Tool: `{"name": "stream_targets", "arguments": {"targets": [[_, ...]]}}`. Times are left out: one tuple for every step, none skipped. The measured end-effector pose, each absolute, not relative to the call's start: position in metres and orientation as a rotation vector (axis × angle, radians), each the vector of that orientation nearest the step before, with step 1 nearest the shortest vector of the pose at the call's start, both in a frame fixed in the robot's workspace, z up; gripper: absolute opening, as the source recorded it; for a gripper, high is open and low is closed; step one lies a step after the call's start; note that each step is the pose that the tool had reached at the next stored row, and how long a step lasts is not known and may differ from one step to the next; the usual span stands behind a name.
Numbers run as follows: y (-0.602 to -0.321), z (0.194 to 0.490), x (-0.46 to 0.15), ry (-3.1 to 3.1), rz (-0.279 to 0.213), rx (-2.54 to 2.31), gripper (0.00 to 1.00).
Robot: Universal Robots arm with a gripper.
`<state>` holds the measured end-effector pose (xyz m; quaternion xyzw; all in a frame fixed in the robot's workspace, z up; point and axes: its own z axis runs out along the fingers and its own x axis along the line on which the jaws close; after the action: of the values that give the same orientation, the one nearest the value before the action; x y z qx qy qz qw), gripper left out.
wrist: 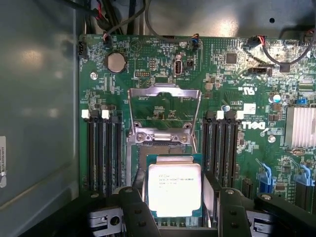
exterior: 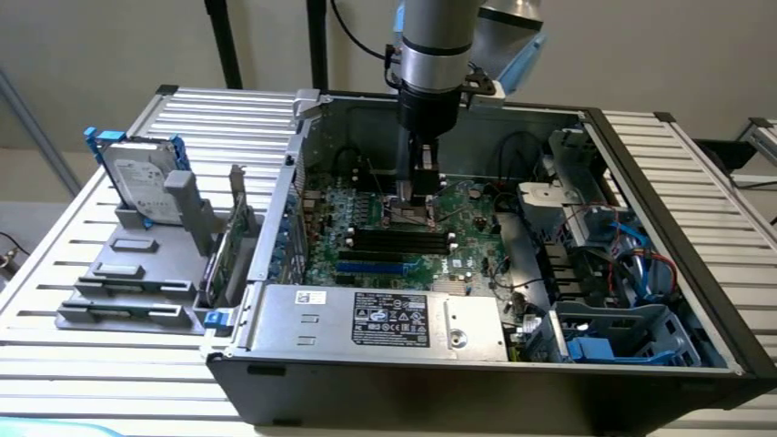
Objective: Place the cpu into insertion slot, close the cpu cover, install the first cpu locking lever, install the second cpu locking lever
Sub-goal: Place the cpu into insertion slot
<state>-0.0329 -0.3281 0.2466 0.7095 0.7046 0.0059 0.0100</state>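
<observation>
One cpu (wrist: pixel 175 185) gripped by end effector (exterior: pixel 420 209) above one insertion slot (wrist: pixel 165 149).

Exterior view: a raised camera stands off the open computer case (exterior: pixel 486 391), looking down into it over its near wall, wide enough to take in the slatted table (exterior: pixel 97 364) and the arm (exterior: pixel 434 55). Wrist view: carried on the arm, close above the motherboard (wrist: pixel 148 64), facing straight down past the gripper (wrist: pixel 175 210). Shared: the motherboard around the black memory slots (exterior: pixel 395 241).
</observation>
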Motion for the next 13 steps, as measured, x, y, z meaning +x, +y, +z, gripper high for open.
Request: {"name": "stream_targets", "arguments": {"targets": [[-0.328,0.246,-0.033,2.201,0.021,2.216,0.55],[-0.328,0.244,-0.033,2.202,0.024,2.217,0.55],[-0.328,0.243,-0.034,2.203,0.026,2.218,0.55],[-0.328,0.242,-0.034,2.204,0.028,2.219,0.55],[-0.328,0.241,-0.034,2.204,0.030,2.220,0.55],[-0.328,0.240,-0.034,2.205,0.031,2.220,0.55],[-0.328,0.239,-0.034,2.206,0.033,2.221,0.55],[-0.328,0.238,-0.034,2.206,0.033,2.222,0.55],[-0.328,0.237,-0.034,2.206,0.034,2.222,0.55],[-0.327,0.236,-0.034,2.206,0.035,2.222,0.55],[-0.327,0.235,-0.034,2.206,0.035,2.222,0.55],[-0.326,0.235,-0.034,2.207,0.035,2.222,0.55],[-0.326,0.234,-0.035,2.207,0.036,2.223,0.55]]}}
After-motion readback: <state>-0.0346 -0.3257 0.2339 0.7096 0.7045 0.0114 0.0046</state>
